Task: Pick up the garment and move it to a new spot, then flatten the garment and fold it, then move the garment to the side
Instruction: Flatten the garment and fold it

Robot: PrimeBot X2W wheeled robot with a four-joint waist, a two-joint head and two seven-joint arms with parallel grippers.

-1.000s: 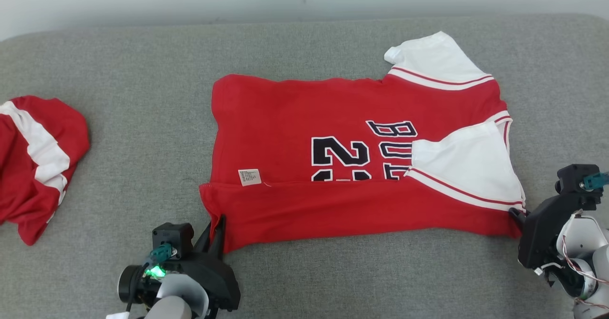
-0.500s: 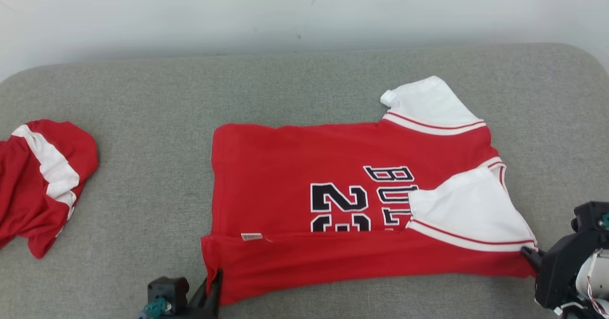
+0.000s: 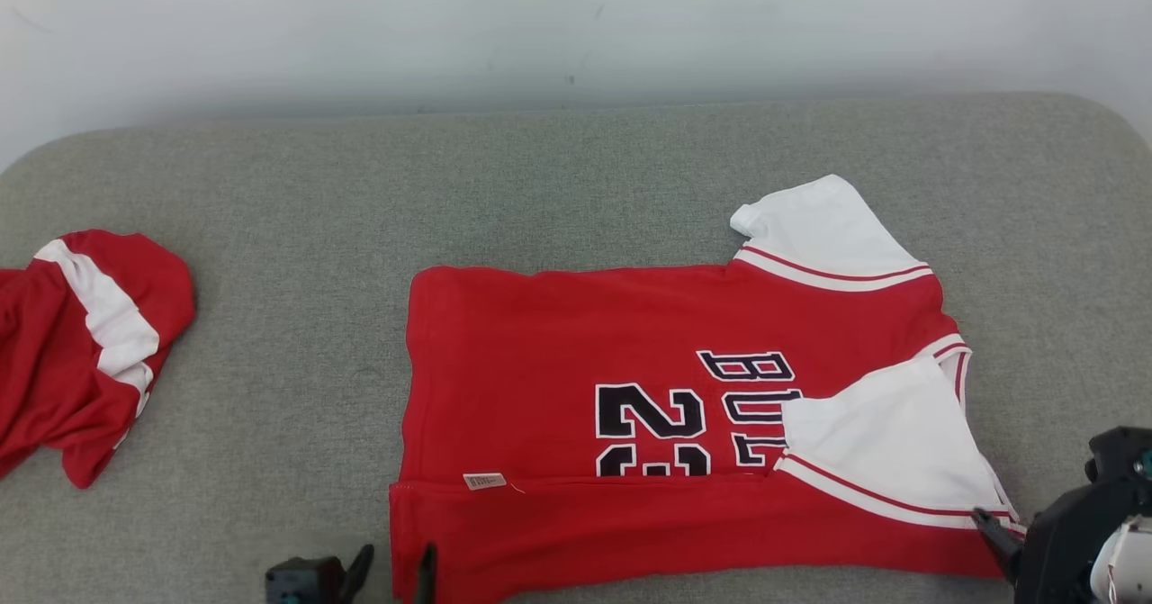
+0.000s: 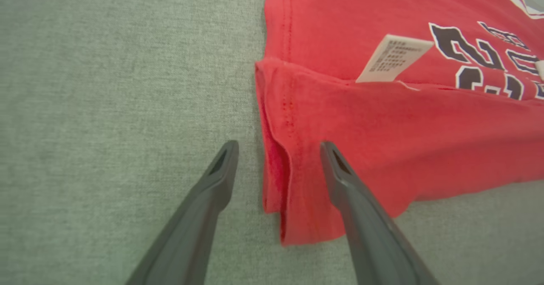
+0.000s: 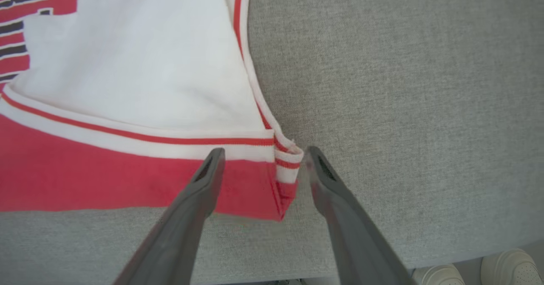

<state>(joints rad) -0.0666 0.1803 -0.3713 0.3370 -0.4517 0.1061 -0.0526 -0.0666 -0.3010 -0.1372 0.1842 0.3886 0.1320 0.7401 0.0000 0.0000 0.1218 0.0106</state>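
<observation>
Well, the shirt (image 3: 666,424) lies flat on the couch (image 3: 270,226), right of the middle and close to the front edge. Its near long side is turned up over itself and the near sleeve (image 3: 891,442) is laid across the lettering. The far sleeve (image 3: 828,235) sticks out unfolded.

The left gripper (image 4: 278,149) stands wide open at the hem corner, holding nothing. One finger is over bare couch, the other over the red cloth, with the doubled edge between them. The right gripper (image 5: 263,152) is open too and empty, its fingers either side of the cuff corner. The outer tip is just beside the cuff, perhaps touching it.

I'd say the fold is laid and the trouble lies in getting clear. A finger that low can catch on cloth as it draws away and drag the flap open; the cuff corner on the right looks likeliest. At the hem corner the layers gape a little and don't lie square, so the flap may creep open. A later grip there might take the top layer alone, which would skew the next fold. The label (image 3: 484,481) pokes out from under the flap and could end up showing. Another red-and-white garment (image 3: 81,343) lies well apart at the left, in the way if the shirt goes to that side.
</observation>
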